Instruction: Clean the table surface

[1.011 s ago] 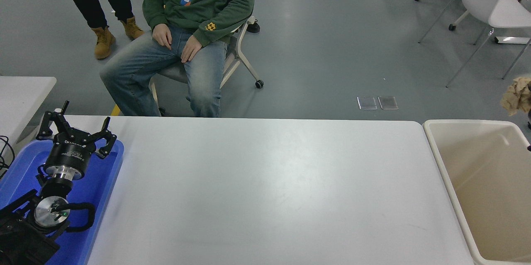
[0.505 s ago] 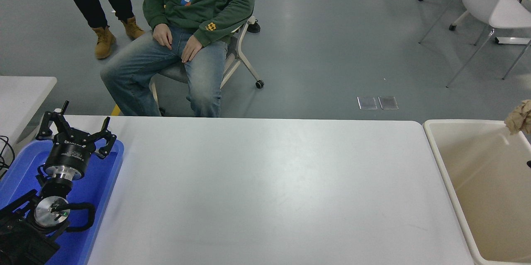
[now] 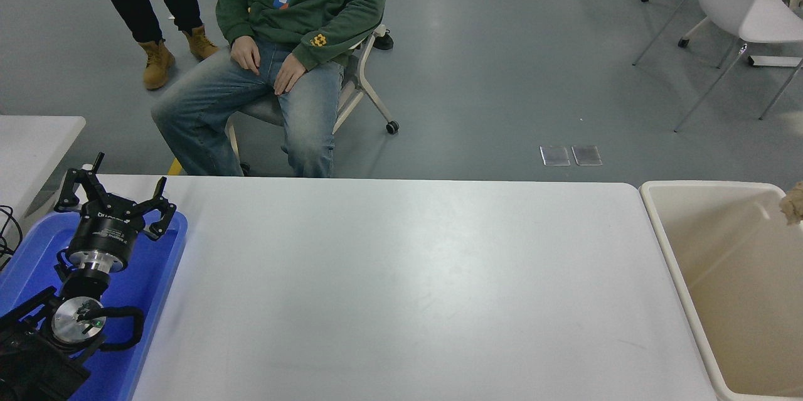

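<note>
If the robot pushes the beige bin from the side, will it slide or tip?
The beige bin would probably slide: it looks wide with sloped walls. It seems light plastic and mostly empty, so likely easy to shift.

The tray (image 3: 157, 288) lies at the table surface (image 3: 401, 288)'s left end, the bin (image 3: 690, 263) just beside its right.

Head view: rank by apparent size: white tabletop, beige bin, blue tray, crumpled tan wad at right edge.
1. White tabletop, by far.
2. Beige bin, cut off by the frame.
3. Blue tray, partly hidden by the left gripper.
4. Tan wad, mostly out of frame.
</note>
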Available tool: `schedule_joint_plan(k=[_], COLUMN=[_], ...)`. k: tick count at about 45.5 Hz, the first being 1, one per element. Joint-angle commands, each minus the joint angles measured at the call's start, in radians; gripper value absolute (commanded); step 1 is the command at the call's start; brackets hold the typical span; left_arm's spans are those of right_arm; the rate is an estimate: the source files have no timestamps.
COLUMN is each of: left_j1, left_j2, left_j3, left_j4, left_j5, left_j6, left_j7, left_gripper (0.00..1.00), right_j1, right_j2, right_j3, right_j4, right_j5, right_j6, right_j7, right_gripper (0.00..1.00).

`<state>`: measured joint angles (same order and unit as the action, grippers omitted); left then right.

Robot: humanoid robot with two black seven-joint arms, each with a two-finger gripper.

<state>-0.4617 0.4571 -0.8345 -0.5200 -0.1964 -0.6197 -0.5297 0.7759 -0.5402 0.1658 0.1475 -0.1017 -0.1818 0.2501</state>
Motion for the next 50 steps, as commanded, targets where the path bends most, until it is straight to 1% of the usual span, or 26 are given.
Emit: schedule_joint_plan(k=[1,3,4,7,8,10,11,12,13,41,50], left_j1=[0.0,0.0,0.0,0.0,0.0,0.0,0.0,0.0,0.0,0.0,0.0], left_j2=[0.0,0.0,0.0,0.0,0.0,0.0,0.0,0.0,0.0,0.0,0.0], left_j3=[0.0,0.0,0.0,0.0,0.0,0.0,0.0,0.0,0.0,0.0,0.0], left_j4=[0.0,0.0,0.0,0.0,0.0,0.0,0.0,0.0,0.0,0.0,0.0], left_j5=[0.0,0.0,0.0,0.0,0.0,0.0,0.0,0.0,0.0,0.0,0.0], left_j6=[0.0,0.0,0.0,0.0,0.0,0.0,0.0,0.0,0.0,0.0,0.0], left_j7=[-0.001,-0.001,0.0,-0.001,0.0,0.0,0.0,0.0,0.0,0.0,-0.001], left_gripper=[1.0,1.0,1.0,1.0,1.0,1.0,1.0,1.0,1.0,1.0,1.0], right_j1=[-0.01,-0.01,-0.01,-0.013,-0.015,-0.017,-0.017,-0.017,-0.017,-0.023,-0.024], right_j2=[-0.001,-0.001,-0.001,-0.001,-0.001,-0.001,-0.001,-0.001,-0.001,0.002,0.023], right_j3=[0.001,0.0,0.0,0.0,0.001,0.001,0.001,0.001,0.001,-0.005,-0.005], right_j4=[-0.006,-0.019,-0.025,-0.032,-0.032,-0.032,-0.031,-0.029,-0.028,-0.017,-0.014], right_j5=[0.002,0.002,0.002,0.002,0.002,0.002,0.002,0.002,0.002,0.0,0.0], right_j6=[-0.002,-0.001,-0.001,-0.001,-0.001,0.001,0.002,0.004,0.004,0.005,0.007], right_j7=[0.0,0.0,0.0,0.0,0.0,0.002,0.002,0.002,0.002,0.002,0.002], right_gripper=[0.14,0.24,0.32,0.63,0.71,0.8,0.86,0.99,1.0,1.0,1.0])
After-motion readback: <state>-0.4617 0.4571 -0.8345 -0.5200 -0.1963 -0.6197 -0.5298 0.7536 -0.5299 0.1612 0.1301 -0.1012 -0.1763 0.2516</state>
